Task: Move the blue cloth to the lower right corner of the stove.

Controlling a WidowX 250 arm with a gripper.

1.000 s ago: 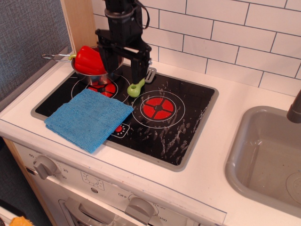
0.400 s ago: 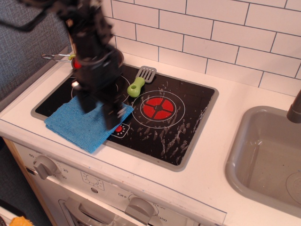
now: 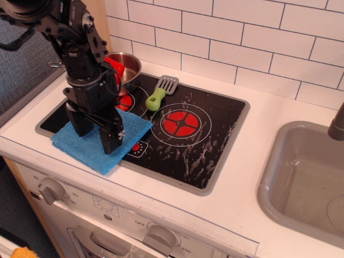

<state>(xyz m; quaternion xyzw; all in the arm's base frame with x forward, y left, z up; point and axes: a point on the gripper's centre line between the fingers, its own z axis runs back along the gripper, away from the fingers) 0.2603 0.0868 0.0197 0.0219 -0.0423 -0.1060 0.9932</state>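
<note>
The blue cloth (image 3: 97,153) lies flat on the lower left corner of the stove (image 3: 199,145), hanging a little over its grey front rim. My black gripper (image 3: 95,133) stands upright over the cloth's middle with its two fingers spread apart. One finger (image 3: 79,121) is at the cloth's left part and the other (image 3: 111,138) at its right part, both tips down at the cloth. The arm hides much of the cloth's middle. The stove's lower right corner (image 3: 207,177) is bare black glass with white scuffs.
A silver pot (image 3: 128,65) holding a red pepper (image 3: 115,69) stands on the back left burner, close behind my arm. A green-handled spatula (image 3: 159,93) lies at the stove's back. A red burner graphic (image 3: 181,122) marks the stove's middle. A grey sink (image 3: 306,183) is at the right.
My gripper has come from the pot at the back, forward and down onto the blue cloth. It moved a little further left and lower in the last moment. The cloth has not moved.
</note>
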